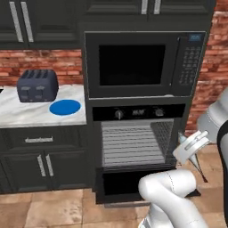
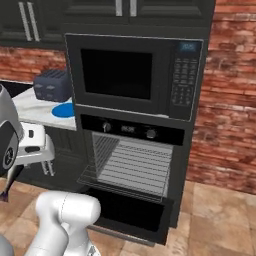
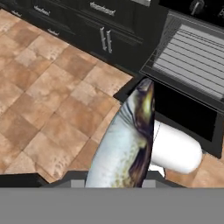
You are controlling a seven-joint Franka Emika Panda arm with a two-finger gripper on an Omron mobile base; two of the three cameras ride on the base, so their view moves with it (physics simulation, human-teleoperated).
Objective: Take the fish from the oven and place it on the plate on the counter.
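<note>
A: Where's the arm rn?

B: Elbow folded low in front of me, forearm up to my right side, wrist bent, my claw pointing down toward the floor.

A: Claw state?

B: Clamped partway on the fish, which hangs lengthwise betw. my fingers.

Silvery fish hangs outside open oven; blue plate bare.

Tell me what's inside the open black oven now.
Inside the black built-in oven only grey wire racks show; no food on them. The silver-grey fish hangs from the hand, outside. The cavity's lowest part is hidden.
</note>
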